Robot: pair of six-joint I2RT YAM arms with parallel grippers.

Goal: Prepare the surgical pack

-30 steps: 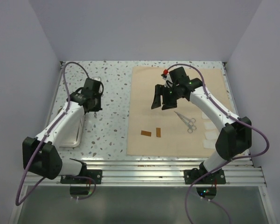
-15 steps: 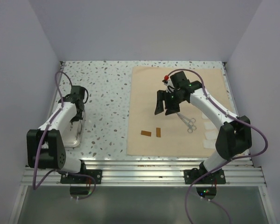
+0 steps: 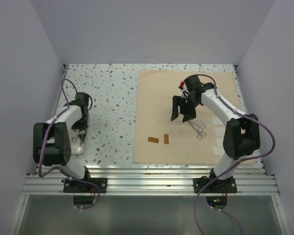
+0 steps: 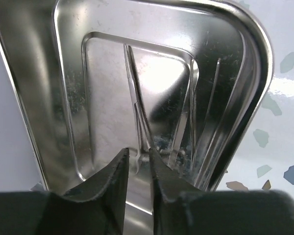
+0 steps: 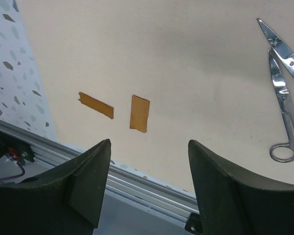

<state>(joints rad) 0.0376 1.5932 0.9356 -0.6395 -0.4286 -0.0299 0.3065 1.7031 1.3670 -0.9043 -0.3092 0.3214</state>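
The large tan cloth (image 3: 157,103) lies flat and unfolded over the right half of the tabletop, running from close to the far edge to the near edge. On it, toward its near left corner, two brown strips (image 3: 153,140) (image 5: 96,105) lie just beside each other without touching, one slanted crosswise, the other (image 3: 166,138) (image 5: 139,113) nearly upright. Steel scissors (image 3: 198,129) (image 5: 284,93) rest right of the cloth's middle, blades slightly parted and aimed at the far left corner, rings toward the near edge. White gauze pads (image 3: 220,142) sit in a row by the cloth's right side. The shiny steel tray (image 3: 77,147) (image 4: 68,73) sits by the left edge, holding several thin metal instruments (image 4: 137,107) lying lengthwise.
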